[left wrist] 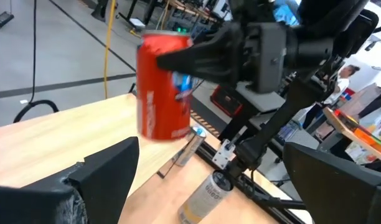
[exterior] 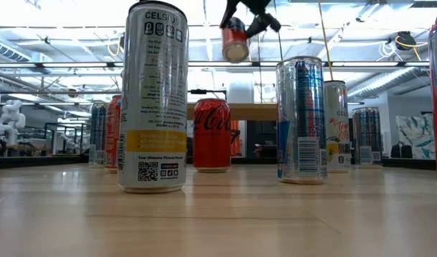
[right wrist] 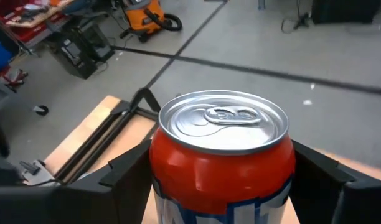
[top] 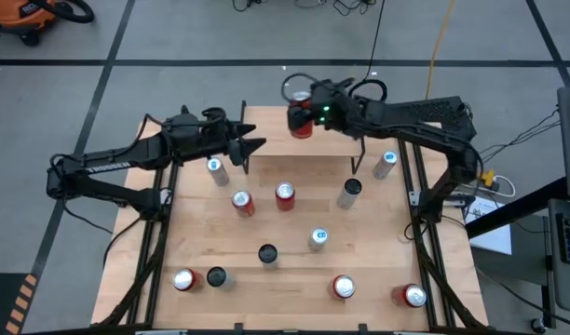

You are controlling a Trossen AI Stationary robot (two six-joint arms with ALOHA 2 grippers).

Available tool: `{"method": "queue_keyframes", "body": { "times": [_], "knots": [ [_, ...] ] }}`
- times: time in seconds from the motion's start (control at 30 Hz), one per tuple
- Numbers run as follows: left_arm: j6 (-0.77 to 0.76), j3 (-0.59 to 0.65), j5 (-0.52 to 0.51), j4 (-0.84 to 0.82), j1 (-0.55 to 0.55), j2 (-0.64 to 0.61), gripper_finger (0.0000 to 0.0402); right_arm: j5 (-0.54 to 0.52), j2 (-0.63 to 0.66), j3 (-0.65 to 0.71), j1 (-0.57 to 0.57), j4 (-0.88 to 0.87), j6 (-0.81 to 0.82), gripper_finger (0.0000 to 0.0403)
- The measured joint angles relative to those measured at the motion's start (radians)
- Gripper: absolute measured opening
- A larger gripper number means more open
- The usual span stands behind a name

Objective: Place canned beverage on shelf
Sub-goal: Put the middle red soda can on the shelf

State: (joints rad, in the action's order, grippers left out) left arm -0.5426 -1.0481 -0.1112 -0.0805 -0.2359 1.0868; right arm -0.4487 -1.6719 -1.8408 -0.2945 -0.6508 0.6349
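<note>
A red canned beverage [top: 301,121] with a blue-and-white label hangs high over the far edge of the table, and my right gripper [top: 308,112] is shut on it. In the low view the red can [exterior: 235,39] is well above the shelf [exterior: 258,111], a low light-wood top at the far middle of the table [top: 327,149]. My left gripper [top: 254,149] stands open just left of the shelf, level, pointing toward the can. Nothing is between its fingers [left wrist: 106,171]. My right gripper pinches the can's side wall [left wrist: 169,62] between its two fingers, one on each opposite side [right wrist: 131,168], a little below the silver top [right wrist: 225,121]. The fingers come from the table's right, slanting down, and lie across the can. The can is lifted clear, slightly tilted.
Several cans stand on the table: red ones [top: 284,195], silver and white ones [top: 318,238] and dark-topped ones [top: 267,253]. A tall white can [exterior: 153,100] stands close to the low camera. Two slim cans [top: 350,192] stand by the shelf's right end.
</note>
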Motion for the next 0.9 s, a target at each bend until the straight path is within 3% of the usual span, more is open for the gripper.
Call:
{"method": "queue_keyframes", "body": {
  "times": [0.2,0.5,0.9],
  "knots": [
    [-0.001,0.0,0.002,-0.138,0.001,-0.046,0.04,-0.047,-0.11,0.0,0.043,0.107,0.058,0.0277],
    [0.0,0.0,-0.013,-0.369,0.001,-0.138,0.04,-0.177,-0.205,0.0,0.063,0.214,-0.02,0.0277],
    [0.0,0.0,-0.045,-0.427,0.001,-0.152,0.04,-0.233,-0.291,0.0,0.088,0.29,-0.05,0.0277]
  ]
}}
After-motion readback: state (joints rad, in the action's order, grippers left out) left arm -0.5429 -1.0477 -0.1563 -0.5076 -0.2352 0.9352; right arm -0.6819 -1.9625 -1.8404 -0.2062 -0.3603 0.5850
